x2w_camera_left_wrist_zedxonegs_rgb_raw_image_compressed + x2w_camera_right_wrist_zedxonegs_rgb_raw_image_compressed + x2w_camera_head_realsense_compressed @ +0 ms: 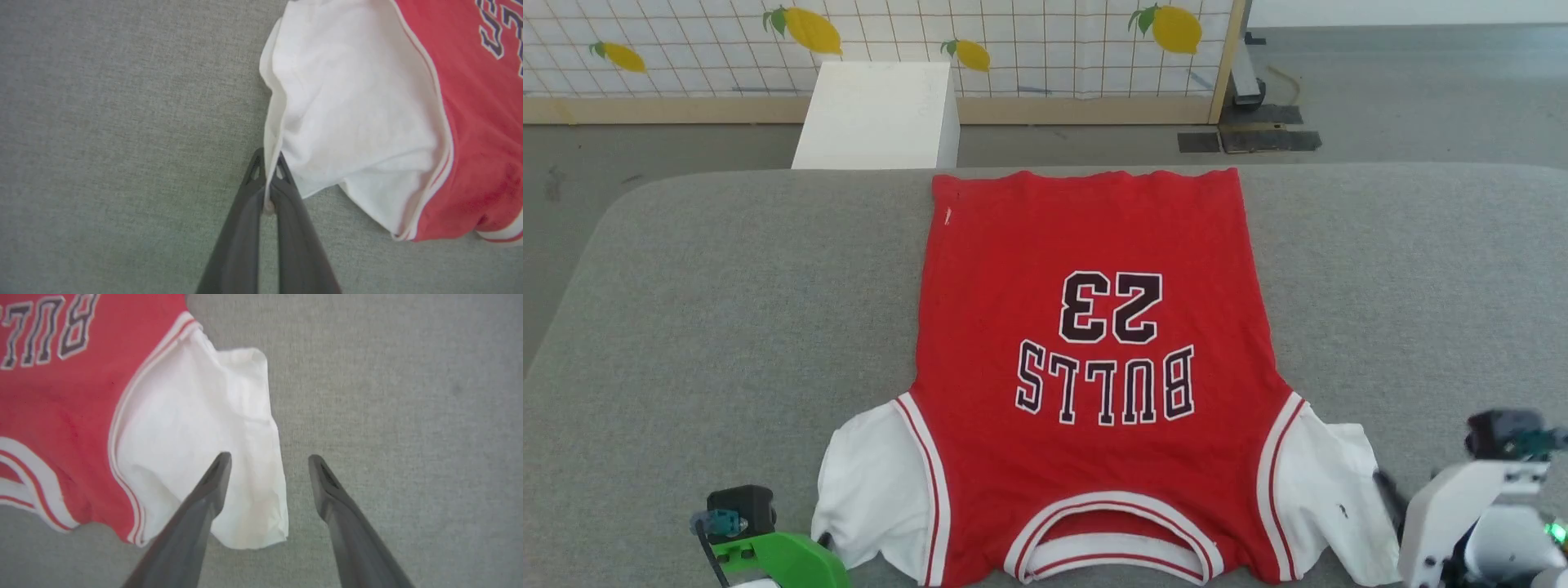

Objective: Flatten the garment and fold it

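Note:
The garment, a red jersey T-shirt with white short sleeves, lies spread flat on the grey table. Its "BULLS 23" print faces up, with the collar toward me and the hem at the far edge. My left gripper is shut on the outer edge of the white sleeve, at the garment's near left corner. My right gripper stands open just above the other white sleeve. One finger is over the cloth and the other over bare table, at the near right.
A white box stands on the floor beyond the table's far edge. Behind it is a lemon-print partition with a wooden frame. Dark floor plates lie at the back right. Bare table stretches to the left and right of the shirt.

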